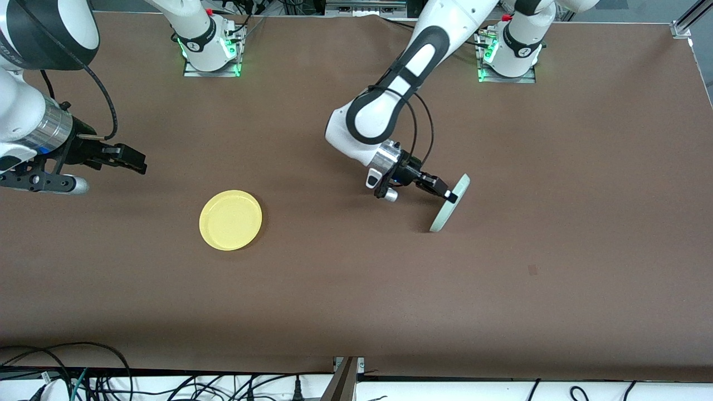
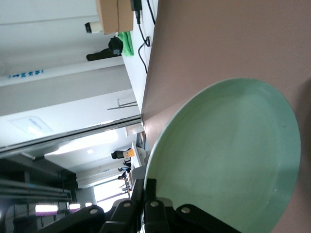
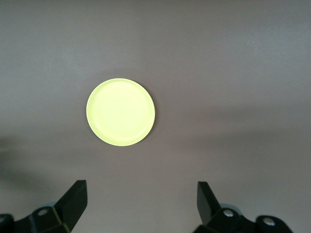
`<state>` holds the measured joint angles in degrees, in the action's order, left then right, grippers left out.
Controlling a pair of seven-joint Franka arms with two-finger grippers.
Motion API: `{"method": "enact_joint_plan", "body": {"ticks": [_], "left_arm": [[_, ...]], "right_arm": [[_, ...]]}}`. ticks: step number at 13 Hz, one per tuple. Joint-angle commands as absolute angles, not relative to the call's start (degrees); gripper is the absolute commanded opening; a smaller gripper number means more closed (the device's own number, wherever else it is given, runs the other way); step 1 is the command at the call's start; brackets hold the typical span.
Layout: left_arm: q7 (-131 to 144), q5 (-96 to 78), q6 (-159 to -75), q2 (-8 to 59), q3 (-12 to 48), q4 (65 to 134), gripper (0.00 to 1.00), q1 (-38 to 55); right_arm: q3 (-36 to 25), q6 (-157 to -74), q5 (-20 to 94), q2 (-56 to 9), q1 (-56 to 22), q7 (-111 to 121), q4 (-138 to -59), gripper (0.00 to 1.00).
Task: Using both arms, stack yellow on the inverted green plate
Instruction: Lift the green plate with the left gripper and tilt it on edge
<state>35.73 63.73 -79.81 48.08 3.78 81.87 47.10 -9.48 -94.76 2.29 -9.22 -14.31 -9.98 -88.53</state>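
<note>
Flipping the green plate [image 1: 450, 204], the left gripper [image 1: 449, 195] has its jaws clenched on the rim; next, lay it face-down. The right gripper [image 1: 131, 160] waits, jaws released, the yellow [image 1: 230, 219] on the desk [image 1: 356, 289] beneath them.

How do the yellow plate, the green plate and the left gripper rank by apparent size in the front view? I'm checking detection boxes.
1. yellow plate, lying flat and showing its full round face.
2. left gripper, shut on the green plate's rim.
3. green plate, tipped on edge in the left gripper, so only a thin sliver shows; its rank is down to the tilt.
</note>
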Motion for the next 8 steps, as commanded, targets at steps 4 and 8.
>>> {"method": "enact_joint_plan", "body": {"ticks": [4,8], "left_arm": [[42.53,59.61,-78.4,51.68,3.69,75.16,0.06,48.51],[47.64,49.6,-88.47,52.12,3.69,74.88,1.0,50.19]], "right_arm": [[-9.49,-94.57,1.49,-9.14,-14.5,-9.23,-88.24,1.0],[-9.49,-94.57,1.49,-9.14,-14.5,-9.23,-88.24,1.0]]}}
